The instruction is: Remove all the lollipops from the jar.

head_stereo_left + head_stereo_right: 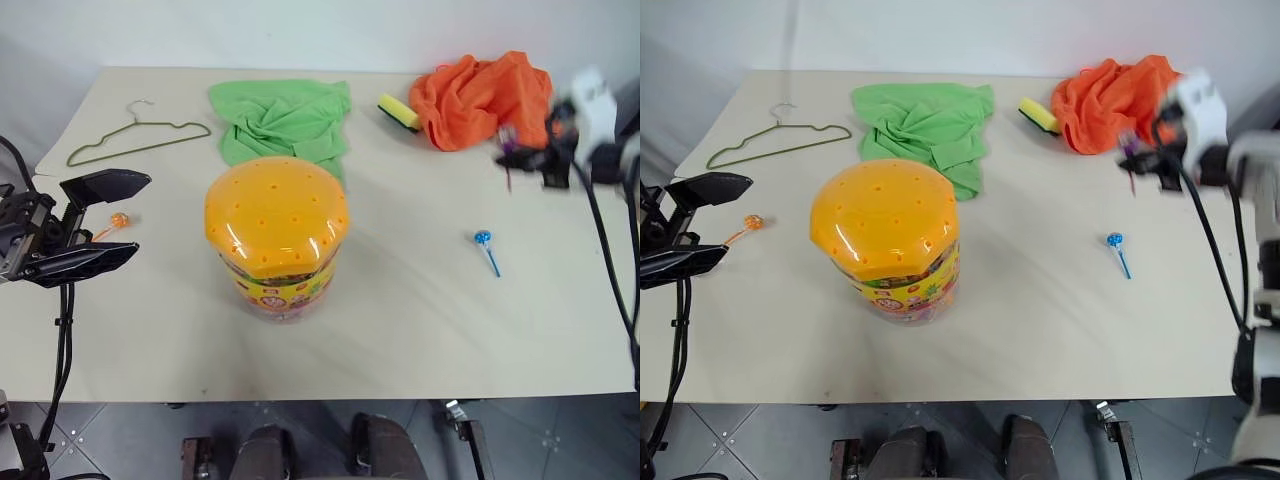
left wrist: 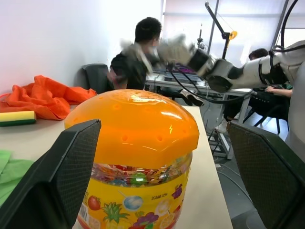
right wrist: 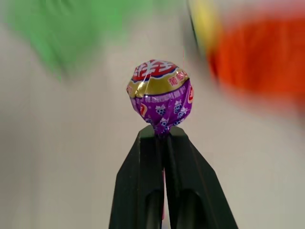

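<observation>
Pinching a purple-wrapped lollipop by its stick near the counter's right edge, the right pincer is pressed together while the left pincer stands spread beside the centred jar (two lollipops already out; contents unclear).

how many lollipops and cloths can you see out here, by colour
purple lollipop, held in the right gripper: 1
blue lollipop: 1
orange lollipop: 1
green cloth: 1
orange cloth: 1
total: 5
</observation>
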Robot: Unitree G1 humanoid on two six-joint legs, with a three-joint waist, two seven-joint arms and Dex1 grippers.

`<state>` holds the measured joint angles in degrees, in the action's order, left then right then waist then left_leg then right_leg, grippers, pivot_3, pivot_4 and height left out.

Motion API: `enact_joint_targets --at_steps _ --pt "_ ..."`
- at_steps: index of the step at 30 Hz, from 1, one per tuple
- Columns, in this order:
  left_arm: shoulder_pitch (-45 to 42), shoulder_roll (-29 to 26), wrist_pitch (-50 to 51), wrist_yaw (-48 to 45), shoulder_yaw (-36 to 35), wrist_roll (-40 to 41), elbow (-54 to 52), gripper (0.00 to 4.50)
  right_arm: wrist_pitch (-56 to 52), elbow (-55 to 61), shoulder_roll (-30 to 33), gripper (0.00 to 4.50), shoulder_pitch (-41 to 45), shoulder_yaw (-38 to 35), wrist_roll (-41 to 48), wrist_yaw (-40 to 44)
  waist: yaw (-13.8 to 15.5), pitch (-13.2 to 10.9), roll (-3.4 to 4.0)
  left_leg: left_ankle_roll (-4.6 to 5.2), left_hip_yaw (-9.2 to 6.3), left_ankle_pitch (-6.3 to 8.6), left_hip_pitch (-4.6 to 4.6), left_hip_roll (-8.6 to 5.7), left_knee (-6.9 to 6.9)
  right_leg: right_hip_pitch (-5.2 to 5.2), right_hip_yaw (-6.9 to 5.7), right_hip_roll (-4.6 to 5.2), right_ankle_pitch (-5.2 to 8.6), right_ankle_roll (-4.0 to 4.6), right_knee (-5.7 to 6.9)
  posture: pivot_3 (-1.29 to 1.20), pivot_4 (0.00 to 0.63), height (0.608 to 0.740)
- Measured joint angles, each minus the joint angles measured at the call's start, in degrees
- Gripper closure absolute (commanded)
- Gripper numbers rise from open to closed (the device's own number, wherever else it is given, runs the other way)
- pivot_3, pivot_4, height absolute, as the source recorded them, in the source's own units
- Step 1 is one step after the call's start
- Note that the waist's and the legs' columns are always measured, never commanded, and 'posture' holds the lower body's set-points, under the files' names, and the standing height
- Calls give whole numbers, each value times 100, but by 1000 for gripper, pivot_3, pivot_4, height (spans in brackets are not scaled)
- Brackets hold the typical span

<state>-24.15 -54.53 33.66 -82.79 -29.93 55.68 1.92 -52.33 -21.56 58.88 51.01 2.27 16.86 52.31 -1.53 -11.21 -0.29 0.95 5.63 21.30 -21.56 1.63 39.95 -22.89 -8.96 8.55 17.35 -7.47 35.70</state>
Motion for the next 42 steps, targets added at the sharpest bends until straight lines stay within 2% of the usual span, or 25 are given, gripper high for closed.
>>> enact_joint_targets --at_steps 5,9,10,13,22,23,26,28,32,36,39,42 --pt "2 32 -32 27 110 -103 46 0 -189 -303 252 4477 -1069 -159 -215 -181 -35 -10 18 -1 27 -1 8 9 2 -3 5 -2 1 1 -4 0 150 740" --pt "1 36 -37 30 156 -148 60 0 -169 -489 157 4477 -1402 -445 -222 -417 -9 -11 18 -1 29 -1 9 10 10 -4 8 -1 1 1 -2 0 150 740" --pt "1 36 -36 31 173 -154 60 0 -158 -519 107 3961 -1485 -515 -221 -473 -6 -11 19 -1 30 -1 8 8 9 -4 10 -1 1 1 -3 0 150 740" --pt "13 36 -33 36 178 -164 59 0 -161 -507 -56 3165 -1668 -719 -196 -596 5 -11 19 -1 29 -1 8 8 10 -4 10 0 1 1 -3 0 150 740" --pt "72 33 105 58 177 -163 63 0 -273 316 -78 197 -2146 -1414 134 -706 19 -11 20 -1 27 -1 7 8 10 -4 10 0 1 1 -3 0 150 740" --pt "76 33 131 80 174 -163 72 0 -273 444 -80 43 -2194 -1511 202 -705 19 -11 20 -1 26 -1 8 8 10 -4 10 -1 1 1 -2 0 150 740" --pt "82 33 196 233 178 -195 95 0 -288 1110 -139 43 -2378 -1968 550 -625 19 -11 20 -1 26 -1 8 9 10 -4 10 -1 1 1 -2 0 150 740" --pt "137 34 209 450 180 -305 145 0 -277 1958 -317 43 -2523 -2412 1078 -387 31 -11 20 -1 20 0 9 9 10 -3 9 -2 1 1 -1 0 150 740" --pt "378 36 368 835 283 -546 246 0 -182 3323 -692 43 -2796 -2714 2030 132 33 -10 18 -1 9 0 11 9 9 -1 8 -3 1 1 0 0 150 740" --pt "522 69 275 1316 409 -971 331 0 531 3785 -668 43 -3575 -2002 2063 1033 148 -6 8 0 17 1 10 2 15 6 9 0 -1 -1 -5 0 150 740" --pt "717 187 145 1498 348 -1075 301 0 1025 3794 -718 43 -3669 -1346 1871 1409 160 -6 9 1 18 1 14 1 19 10 12 2 -1 -2 -5 0 150 740" --pt "1151 417 71 1558 272 -1071 107 0 1350 3674 -922 43 -3627 -1030 1754 1444 146 -6 8 0 17 1 15 6 19 10 8 -1 -1 -2 -3 0 150 740"
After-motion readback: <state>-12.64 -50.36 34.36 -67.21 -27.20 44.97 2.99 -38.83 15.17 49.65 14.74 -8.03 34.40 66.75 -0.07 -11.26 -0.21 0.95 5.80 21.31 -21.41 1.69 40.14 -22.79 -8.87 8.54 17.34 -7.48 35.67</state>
